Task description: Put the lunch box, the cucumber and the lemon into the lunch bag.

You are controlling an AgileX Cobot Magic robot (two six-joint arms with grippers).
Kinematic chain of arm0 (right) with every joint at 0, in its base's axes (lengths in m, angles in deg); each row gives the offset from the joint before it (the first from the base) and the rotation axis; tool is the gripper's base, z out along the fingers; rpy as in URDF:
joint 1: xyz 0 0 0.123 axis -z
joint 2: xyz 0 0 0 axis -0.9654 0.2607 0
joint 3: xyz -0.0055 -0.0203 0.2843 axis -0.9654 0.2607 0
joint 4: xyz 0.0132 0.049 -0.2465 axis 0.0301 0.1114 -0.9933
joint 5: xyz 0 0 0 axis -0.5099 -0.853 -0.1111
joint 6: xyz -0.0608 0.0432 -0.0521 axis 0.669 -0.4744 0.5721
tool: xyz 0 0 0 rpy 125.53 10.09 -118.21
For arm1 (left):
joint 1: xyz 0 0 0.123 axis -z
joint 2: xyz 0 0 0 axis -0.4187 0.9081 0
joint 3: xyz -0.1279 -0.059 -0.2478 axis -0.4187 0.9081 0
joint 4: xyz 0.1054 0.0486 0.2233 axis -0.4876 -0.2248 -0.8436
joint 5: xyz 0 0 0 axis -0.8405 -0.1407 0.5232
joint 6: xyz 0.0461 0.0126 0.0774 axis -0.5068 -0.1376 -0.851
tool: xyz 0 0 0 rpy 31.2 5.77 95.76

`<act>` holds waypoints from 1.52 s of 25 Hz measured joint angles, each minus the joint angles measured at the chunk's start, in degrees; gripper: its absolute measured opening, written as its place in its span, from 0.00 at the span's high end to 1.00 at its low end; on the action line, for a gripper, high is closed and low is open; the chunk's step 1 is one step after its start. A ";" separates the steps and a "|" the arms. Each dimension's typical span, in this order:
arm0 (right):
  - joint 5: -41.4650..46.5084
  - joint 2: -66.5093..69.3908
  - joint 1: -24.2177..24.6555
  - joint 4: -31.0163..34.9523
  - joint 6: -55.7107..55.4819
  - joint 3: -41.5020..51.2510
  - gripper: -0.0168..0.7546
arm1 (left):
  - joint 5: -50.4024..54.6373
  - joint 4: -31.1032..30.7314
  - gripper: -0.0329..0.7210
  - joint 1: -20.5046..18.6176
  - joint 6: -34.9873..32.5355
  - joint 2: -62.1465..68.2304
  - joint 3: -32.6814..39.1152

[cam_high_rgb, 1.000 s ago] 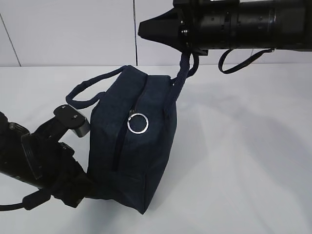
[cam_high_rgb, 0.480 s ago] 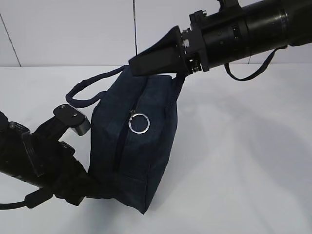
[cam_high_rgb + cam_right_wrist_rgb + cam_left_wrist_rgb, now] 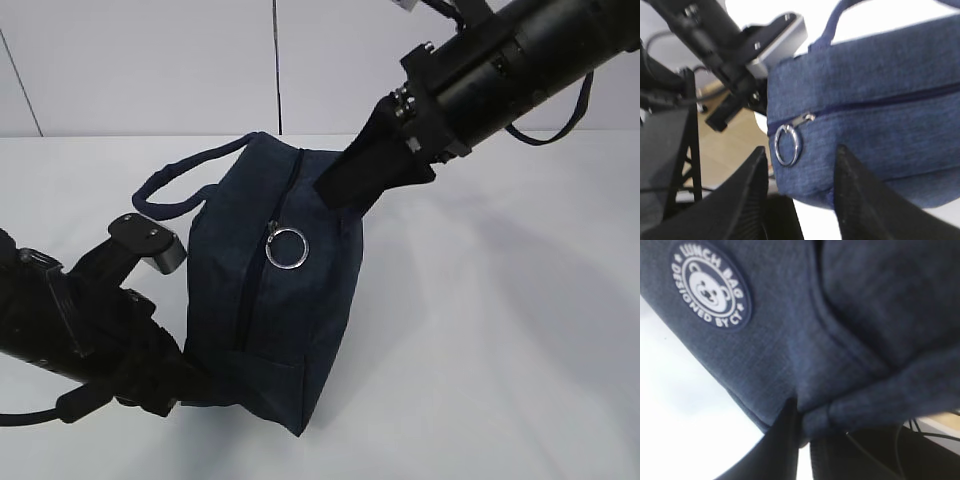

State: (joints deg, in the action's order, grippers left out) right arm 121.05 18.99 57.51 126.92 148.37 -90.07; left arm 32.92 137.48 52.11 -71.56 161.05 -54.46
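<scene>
Lunch bag is stood on end on the white table, zipped shut, pinned at its lower left.

Left gripper is seen clamped narrow on bag fabric at the bag's 7 o'clock corner; round white logo is shown in the left wrist view. Right gripper is held partly open, empty, at the bag's 1 o'clock; silver ring pull is framed between its fingers in the right wrist view.

lunch bag on table, left hand low at its left side
</scene>
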 joint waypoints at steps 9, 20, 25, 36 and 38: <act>-6.44 0.00 -5.68 -7.03 -2.66 0.00 0.56 | 0.00 0.24 0.94 0.00 0.00 0.03 -0.07; -6.77 3.40 -6.30 -7.26 -3.86 0.00 0.56 | 0.00 0.44 0.93 0.00 0.00 0.13 -0.16; -5.96 3.89 -6.32 -7.03 -4.79 0.00 0.56 | 0.00 0.58 0.92 0.00 0.00 0.13 -0.16; 0.38 3.89 -6.32 -7.03 -6.29 0.00 0.58 | -0.21 0.58 0.92 0.00 0.00 0.13 -0.16; 0.58 3.89 -6.32 -7.03 -6.29 0.00 0.60 | -0.21 0.58 0.92 0.00 0.00 0.13 -0.16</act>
State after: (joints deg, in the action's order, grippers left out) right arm 121.63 22.87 51.19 119.88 142.07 -90.07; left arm 32.71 138.06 52.11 -71.56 161.18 -54.62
